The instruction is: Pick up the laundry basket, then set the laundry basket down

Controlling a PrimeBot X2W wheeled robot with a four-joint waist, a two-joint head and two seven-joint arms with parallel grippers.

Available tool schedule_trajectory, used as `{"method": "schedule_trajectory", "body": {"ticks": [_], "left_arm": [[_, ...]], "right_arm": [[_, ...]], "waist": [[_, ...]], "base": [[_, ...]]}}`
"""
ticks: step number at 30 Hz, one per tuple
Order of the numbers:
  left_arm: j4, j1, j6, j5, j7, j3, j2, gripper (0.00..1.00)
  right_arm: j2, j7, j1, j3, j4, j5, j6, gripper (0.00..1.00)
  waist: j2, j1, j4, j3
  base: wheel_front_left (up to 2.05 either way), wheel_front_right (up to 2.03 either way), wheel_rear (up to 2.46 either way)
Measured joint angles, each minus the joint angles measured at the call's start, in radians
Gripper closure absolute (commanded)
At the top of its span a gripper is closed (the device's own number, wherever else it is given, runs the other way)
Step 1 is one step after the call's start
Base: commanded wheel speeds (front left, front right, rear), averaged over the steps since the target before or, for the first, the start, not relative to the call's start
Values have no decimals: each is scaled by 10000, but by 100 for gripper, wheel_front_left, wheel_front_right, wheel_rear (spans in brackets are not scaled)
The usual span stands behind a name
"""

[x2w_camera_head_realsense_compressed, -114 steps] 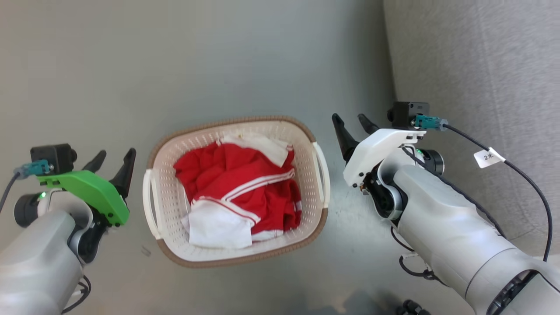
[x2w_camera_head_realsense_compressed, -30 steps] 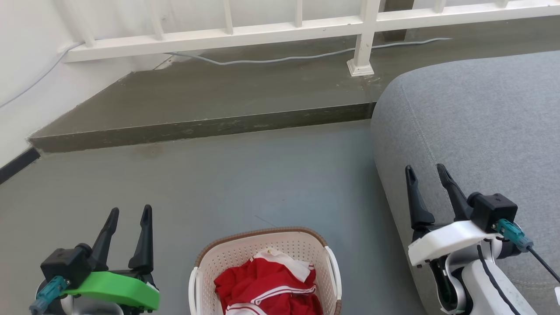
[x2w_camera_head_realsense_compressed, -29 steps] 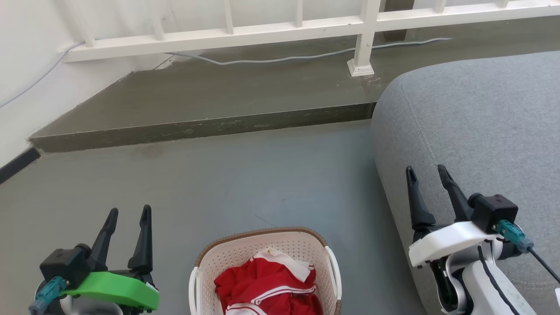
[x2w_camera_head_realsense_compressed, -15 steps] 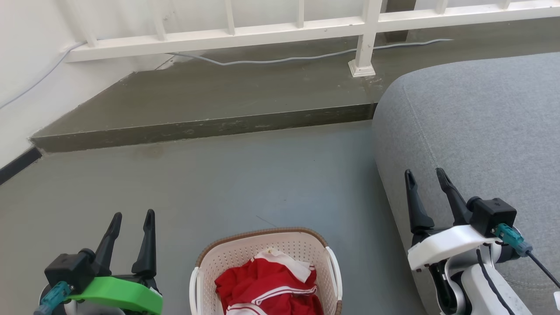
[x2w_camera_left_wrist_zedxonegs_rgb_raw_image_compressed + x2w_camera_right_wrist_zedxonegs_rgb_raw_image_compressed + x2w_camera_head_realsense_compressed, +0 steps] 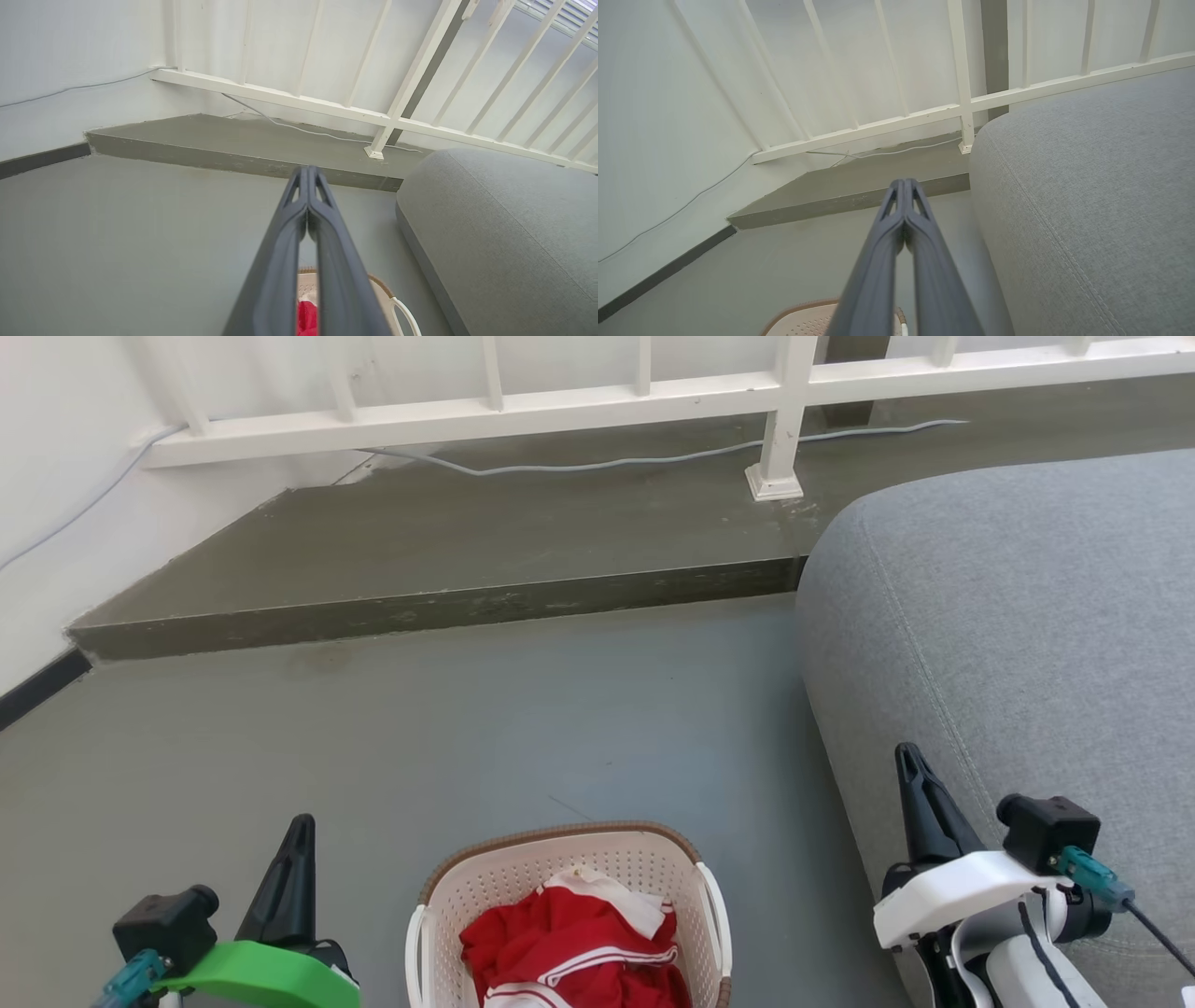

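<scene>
Centrally, rounded perforated laundry basket point(image 5: 509, 887)

Head view: bright, even, diffuse daylight; shadows soft. The white wall point(image 5: 56, 411) and railing point(image 5: 560, 401) along the top edge are near washed out. The grey floor point(image 5: 467, 728) is matte, with a faint pale sheen mid-frame. A thin dark band of shade lies under the step point(image 5: 420, 611) lip. Focus is crisp across the frame.

Wrist views: wide-angle bend, railing bars splay toward the upper corners. The left end effector point(image 5: 308, 175) and right end effector point(image 5: 904, 184) go soft and smeared toward the bottom edge. The right wrist view has a slight greenish cast.
</scene>
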Motion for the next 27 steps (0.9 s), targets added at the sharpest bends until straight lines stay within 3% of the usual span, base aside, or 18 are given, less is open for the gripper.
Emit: {"method": "schedule_trajectory", "body": {"ticks": [27], "left_arm": [[245,-45,-2,-3302,1041,660,-174,100]], "right_arm": [[163,995,-12,-974,-4,3871,512,100]], "waist": [[0,0,298,40]], "base": [[0,0,0]]}}
